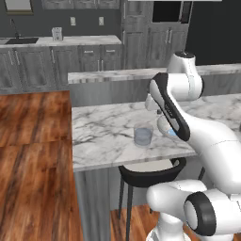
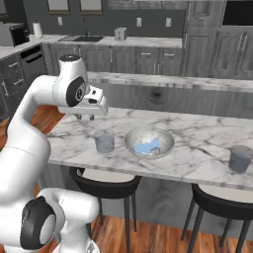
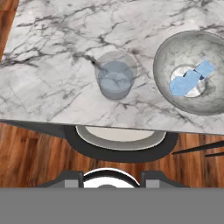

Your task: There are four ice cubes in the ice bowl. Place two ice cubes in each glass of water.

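A marble counter [image 2: 197,133] carries two glasses of water, one [image 2: 105,142] left of the ice bowl [image 2: 149,142], one [image 2: 240,158] far right. Ice cubes [image 3: 191,78] cluster in the bowl, count unclear. The gripper [image 2: 85,117] hovers above the counter; finger spread unreadable.

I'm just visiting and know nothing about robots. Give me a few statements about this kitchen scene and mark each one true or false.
1. The ice cubes lie in the ice bowl. True.
2. The bowl stands between the two glasses. True: one glass to its left, the other glass far to its right in the right base view.
3. The gripper holds an ice cube. False: it hangs above the counter with nothing in it.
4. The glasses lie tipped over. False: both stand upright.
5. The bowl sits on a stool. False: it sits on the counter.
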